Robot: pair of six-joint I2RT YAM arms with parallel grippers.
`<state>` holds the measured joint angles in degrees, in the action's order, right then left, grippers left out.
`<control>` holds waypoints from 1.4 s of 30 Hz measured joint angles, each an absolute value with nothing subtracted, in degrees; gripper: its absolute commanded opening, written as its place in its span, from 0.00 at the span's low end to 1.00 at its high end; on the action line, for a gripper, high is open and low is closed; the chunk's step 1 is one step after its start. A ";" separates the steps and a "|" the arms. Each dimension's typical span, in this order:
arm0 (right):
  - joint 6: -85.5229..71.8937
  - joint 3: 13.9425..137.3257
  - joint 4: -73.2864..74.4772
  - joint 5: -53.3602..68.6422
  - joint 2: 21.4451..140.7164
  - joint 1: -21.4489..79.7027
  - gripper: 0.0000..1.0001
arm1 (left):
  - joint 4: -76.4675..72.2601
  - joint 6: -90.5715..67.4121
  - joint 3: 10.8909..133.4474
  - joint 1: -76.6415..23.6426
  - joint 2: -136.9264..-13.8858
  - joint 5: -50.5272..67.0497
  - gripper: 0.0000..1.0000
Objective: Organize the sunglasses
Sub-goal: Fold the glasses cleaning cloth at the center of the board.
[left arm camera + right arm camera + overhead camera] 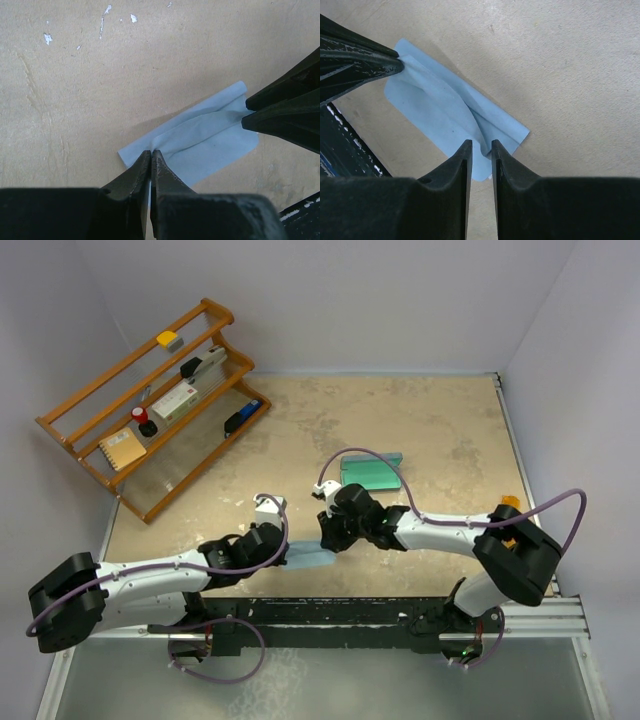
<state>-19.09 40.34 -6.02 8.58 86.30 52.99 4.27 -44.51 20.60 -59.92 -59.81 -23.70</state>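
1. At the near middle of the table (450, 440), between the two arms: a light blue cloth (200, 145) lies on the surface, mostly flat, with one raised fold running along its length.
2. Left gripper (151, 152): jaws fully closed, pinching the cloth at its left end. I see no gap between the tips in the left wrist view.
3. Right gripper (481, 145): jaws slightly parted, with a narrow gap. The tips straddle the fold at the cloth's right end, and cloth shows in the gap. It doesn't look clamped. I can't tell whether the tips touch the fabric.
4. The two grippers face each other across the cloth, one at each end. Each shows up in the other's wrist view.
5. A teal case (372, 472) lies flat further back on the table, just behind the right gripper and clear of the cloth.
6. A wooden rack (120, 364) sits at the far left corner, well apart from the arms. It holds a yellow block (165, 339), a black stapler (203, 364), a white box (177, 400) and a notebook (124, 448).
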 measured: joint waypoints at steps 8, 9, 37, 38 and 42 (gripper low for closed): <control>-19.75 39.92 -5.98 8.73 85.25 53.43 0.24 | 4.51 -45.47 20.01 -60.80 -59.31 -23.90 0.00; -19.84 39.81 -5.96 8.75 84.99 53.58 0.23 | 4.64 -45.50 19.99 -60.88 -59.11 -23.94 0.00; -20.88 38.00 -5.91 8.71 82.24 54.54 0.22 | 6.20 -47.37 19.97 -63.59 -57.63 -25.93 0.02; -20.97 37.91 -5.89 8.69 82.21 54.65 0.22 | 6.50 -47.44 19.97 -63.68 -57.58 -26.06 0.05; -21.04 37.89 -5.80 8.69 82.21 54.76 0.22 | 7.55 -47.51 19.97 -64.10 -57.19 -26.39 0.13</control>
